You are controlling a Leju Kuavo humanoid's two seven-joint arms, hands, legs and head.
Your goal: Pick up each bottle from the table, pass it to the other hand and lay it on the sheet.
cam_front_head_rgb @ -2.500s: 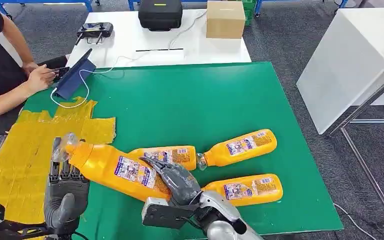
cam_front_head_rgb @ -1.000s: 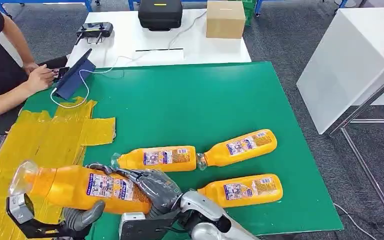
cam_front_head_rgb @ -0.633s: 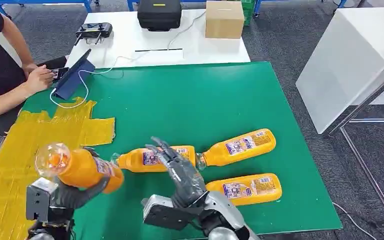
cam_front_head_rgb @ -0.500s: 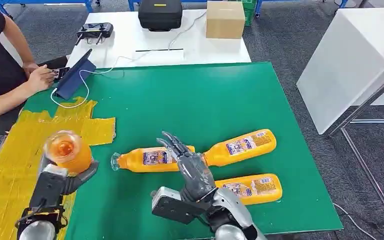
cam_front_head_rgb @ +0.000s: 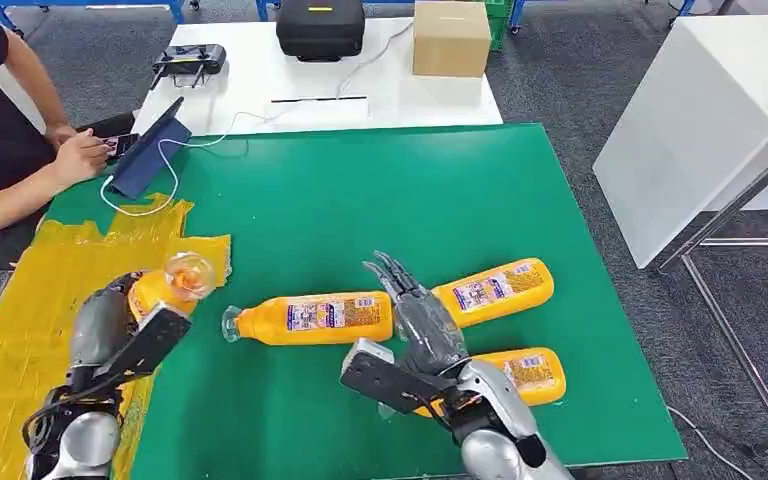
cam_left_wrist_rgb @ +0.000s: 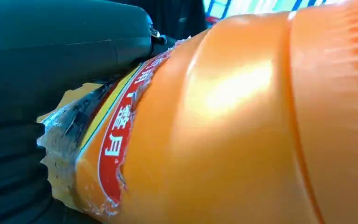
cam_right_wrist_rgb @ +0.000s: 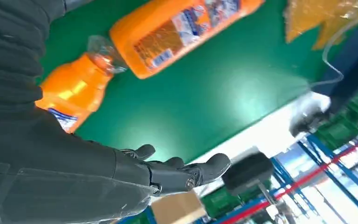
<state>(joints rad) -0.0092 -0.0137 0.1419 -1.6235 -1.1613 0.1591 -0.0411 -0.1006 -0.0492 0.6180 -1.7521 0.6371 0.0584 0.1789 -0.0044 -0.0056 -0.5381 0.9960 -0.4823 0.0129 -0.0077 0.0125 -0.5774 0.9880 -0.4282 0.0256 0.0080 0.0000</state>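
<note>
My left hand [cam_front_head_rgb: 100,318] grips an orange bottle [cam_front_head_rgb: 152,292] above the crumpled yellow sheet [cam_front_head_rgb: 30,330] at the table's left; its clear cap points toward the table's middle. In the left wrist view the bottle [cam_left_wrist_rgb: 242,121] lies against the dark fingers [cam_left_wrist_rgb: 51,51]. My right hand [cam_front_head_rgb: 418,312] hovers open with its fingers spread over the bottles on the green mat [cam_front_head_rgb: 360,200]. Three orange bottles lie there: one in the middle [cam_front_head_rgb: 312,318], one to the right [cam_front_head_rgb: 495,284], one nearer me [cam_front_head_rgb: 522,372]. The right wrist view shows the hand [cam_right_wrist_rgb: 168,175] and two bottles [cam_right_wrist_rgb: 182,25], [cam_right_wrist_rgb: 74,91].
A person sits at the far left by a propped tablet [cam_front_head_rgb: 150,148] with a white cable. Behind the mat a white table carries a black case [cam_front_head_rgb: 320,28], a cardboard box [cam_front_head_rgb: 450,38] and a controller [cam_front_head_rgb: 190,62]. Another white table [cam_front_head_rgb: 700,120] stands to the right.
The bottle has gone from my right hand to my left, which swung it out over the yellow sheet. My right hand let go, opened and moved right over the lying bottles.
</note>
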